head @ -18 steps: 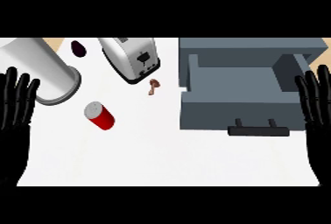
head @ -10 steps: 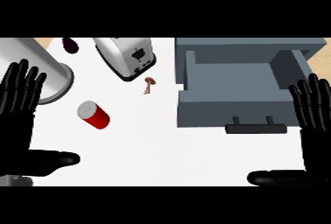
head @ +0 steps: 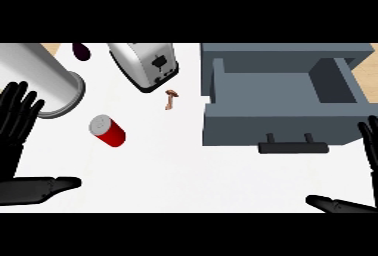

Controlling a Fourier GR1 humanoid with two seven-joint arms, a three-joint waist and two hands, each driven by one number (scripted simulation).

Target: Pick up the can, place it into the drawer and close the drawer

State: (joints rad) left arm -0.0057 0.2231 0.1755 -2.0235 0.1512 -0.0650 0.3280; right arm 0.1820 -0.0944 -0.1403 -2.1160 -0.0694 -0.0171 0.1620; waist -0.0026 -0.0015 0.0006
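Head view looks steeply down on a white worktop. At about nine o'clock from the middle stands the red can, upright with its silver top facing up; it touches nothing and sits well apart from the drawer. The grey drawer stands pulled out at two o'clock, its box open upward and its dark handle facing six o'clock, so the can could go in from above and a push on the front would shut it.

The left hand shows at the nine o'clock edge, fingers spread wide and straight, holding nothing, near the can but not touching it. The right hand is cut off at the four o'clock edge; its fingers look straight and hold nothing.

Behind the can a large steel cylinder lies at ten o'clock, a toaster at eleven, and a small brown object, perhaps a mushroom, just below it. A dark purple item peeps in at the top. Pale wood shows at the far corners.
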